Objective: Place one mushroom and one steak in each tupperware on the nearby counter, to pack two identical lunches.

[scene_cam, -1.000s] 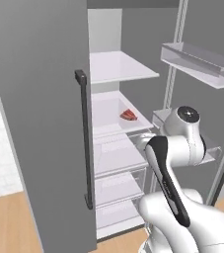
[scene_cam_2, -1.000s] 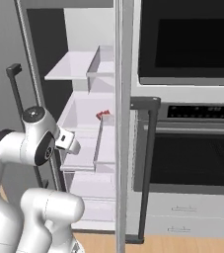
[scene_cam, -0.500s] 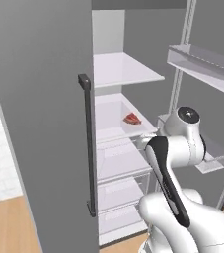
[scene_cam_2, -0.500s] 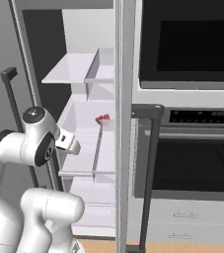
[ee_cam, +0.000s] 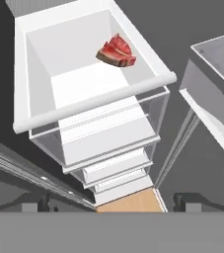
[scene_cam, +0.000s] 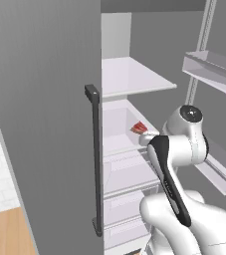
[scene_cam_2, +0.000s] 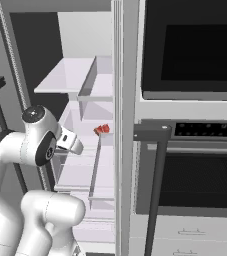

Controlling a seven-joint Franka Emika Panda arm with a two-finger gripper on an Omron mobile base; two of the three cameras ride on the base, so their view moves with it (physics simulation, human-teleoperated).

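One steak (ee_cam: 116, 51) is seen lying toward the right side of a white fridge shelf (ee_cam: 89, 115); the tool (ee_cam: 111, 202) is held in front of the shelf, short of the steak, fingers spread, nothing gripped

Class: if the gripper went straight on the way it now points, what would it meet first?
Probably the fridge shelf that holds the steak, near its front lip, not the meat itself; depth is hard to judge. The gripper looks open.

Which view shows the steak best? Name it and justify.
The hand view: the steak lies unobstructed on a white fridge shelf, its red meat clear. In the left base view the steak is small, partly behind the arm. In the right base view the steak is a tiny red patch.
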